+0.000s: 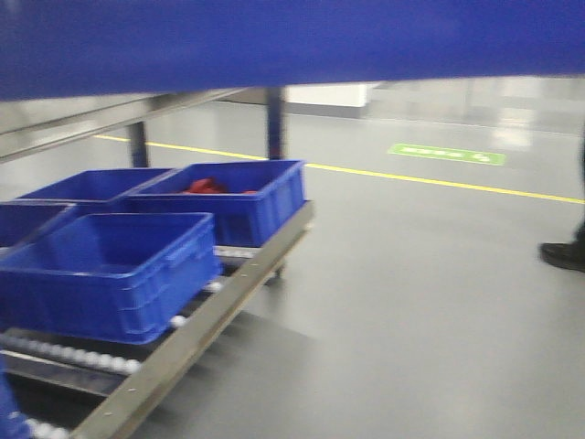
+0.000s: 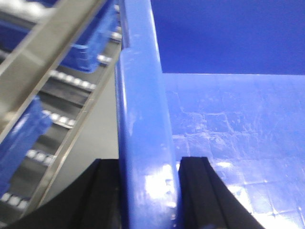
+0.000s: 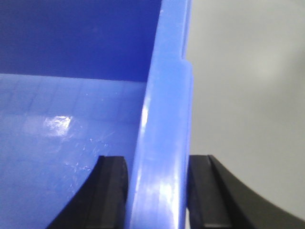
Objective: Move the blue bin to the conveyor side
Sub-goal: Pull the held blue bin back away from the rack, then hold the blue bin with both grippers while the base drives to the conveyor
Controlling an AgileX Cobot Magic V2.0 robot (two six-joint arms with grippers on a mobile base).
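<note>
The blue bin fills the top of the front view as a wide blue band, held up close to the camera. My left gripper is shut on its left rim, one black finger outside the wall and one inside. My right gripper is shut on its right rim in the same way. The bin's scuffed inner floor looks empty in both wrist views. The conveyor is out of view.
A steel-railed rack with small white rollers stands at the left and also shows in the left wrist view. It carries several other blue bins, one holding red items. A yellow floor line runs across; a person's shoe is at the right.
</note>
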